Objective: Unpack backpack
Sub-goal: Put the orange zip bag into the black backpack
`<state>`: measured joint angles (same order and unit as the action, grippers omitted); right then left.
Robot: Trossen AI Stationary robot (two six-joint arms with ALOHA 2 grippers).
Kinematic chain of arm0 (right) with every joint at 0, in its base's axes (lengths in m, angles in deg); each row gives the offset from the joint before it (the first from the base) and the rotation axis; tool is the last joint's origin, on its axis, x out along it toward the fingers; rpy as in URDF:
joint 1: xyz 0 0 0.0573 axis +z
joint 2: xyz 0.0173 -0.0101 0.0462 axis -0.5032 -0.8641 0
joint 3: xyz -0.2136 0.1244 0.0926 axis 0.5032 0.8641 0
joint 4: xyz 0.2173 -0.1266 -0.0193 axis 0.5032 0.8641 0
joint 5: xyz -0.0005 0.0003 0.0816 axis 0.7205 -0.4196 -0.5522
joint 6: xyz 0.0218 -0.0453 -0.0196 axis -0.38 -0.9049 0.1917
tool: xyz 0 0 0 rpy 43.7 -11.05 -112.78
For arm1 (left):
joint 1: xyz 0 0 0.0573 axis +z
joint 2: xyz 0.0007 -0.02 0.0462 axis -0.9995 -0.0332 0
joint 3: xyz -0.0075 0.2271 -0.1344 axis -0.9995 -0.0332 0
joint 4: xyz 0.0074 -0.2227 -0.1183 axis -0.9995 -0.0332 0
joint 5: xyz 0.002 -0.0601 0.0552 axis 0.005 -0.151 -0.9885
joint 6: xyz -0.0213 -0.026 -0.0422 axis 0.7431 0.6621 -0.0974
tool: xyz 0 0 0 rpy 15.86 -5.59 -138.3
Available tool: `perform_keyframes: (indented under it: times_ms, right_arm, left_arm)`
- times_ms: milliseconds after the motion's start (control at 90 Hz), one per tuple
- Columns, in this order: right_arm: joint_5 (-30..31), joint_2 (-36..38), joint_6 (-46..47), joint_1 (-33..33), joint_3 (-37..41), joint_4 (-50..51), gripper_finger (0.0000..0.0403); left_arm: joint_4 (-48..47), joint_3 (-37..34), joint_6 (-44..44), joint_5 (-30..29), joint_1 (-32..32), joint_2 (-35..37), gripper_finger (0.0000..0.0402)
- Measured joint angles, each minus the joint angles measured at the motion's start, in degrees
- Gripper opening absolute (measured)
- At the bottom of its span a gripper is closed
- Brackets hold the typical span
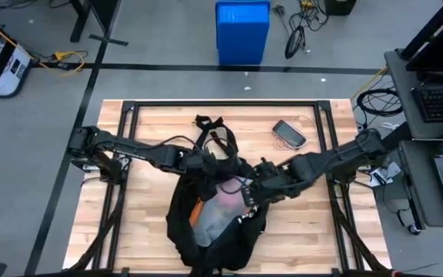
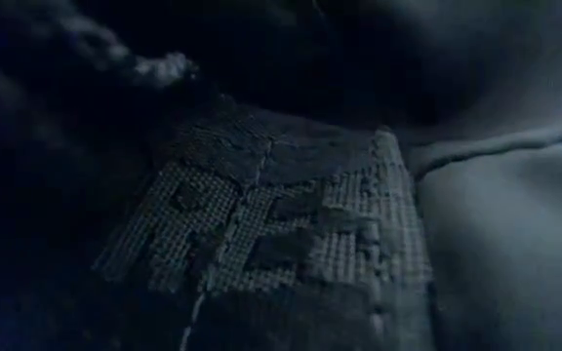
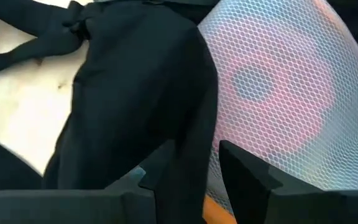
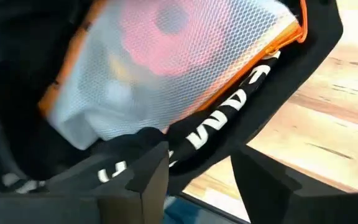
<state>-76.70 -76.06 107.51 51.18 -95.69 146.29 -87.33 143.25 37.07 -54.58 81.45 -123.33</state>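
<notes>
Backpack: we find the large black soft bag lying on the wooden table, near its front edge and about midway across, mouth turned toward the far side where both arms meet. Its straps and top handle trail away across the wood behind it.

Contents: a white mesh pouch with orange trim sits in the open mouth — a pink, round shape shows through the mesh, which we cannot identify.

Left gripper: at the bag's mouth on its left side. We see the two fingers spread, with a fold of black bag fabric running down between them; whether they press on it we cannot tell. The mesh pouch lies just beside the outer finger.

Right gripper: at the mouth on the right side, fingers apart. The bag's rim with its white lettering passes across the gap between them — we cannot confirm a hold.

Low view: filled by dark woven fabric close against the lens.

Other items: a small dark device rests on the table's far right part, well apart from the bag. A blue bin stands on the floor beyond the table.
</notes>
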Motion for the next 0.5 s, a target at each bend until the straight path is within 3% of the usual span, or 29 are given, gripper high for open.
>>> perform_keyframes:
  times_ms: [222,500]
  right_arm:
    - [-5.59,-7.49,-6.62,-3.09,0.02,2.24,0.0178]
    - [-10.93,-16.56,-15.13,-2.86,0.00,2.32,0.0156]
  left_arm:
    - [0.46,-0.02,-0.12,-0.02,-0.14,0.00,0.0112]
    - [0.05,-0.09,0.08,-0.05,-0.14,0.00,0.0112]
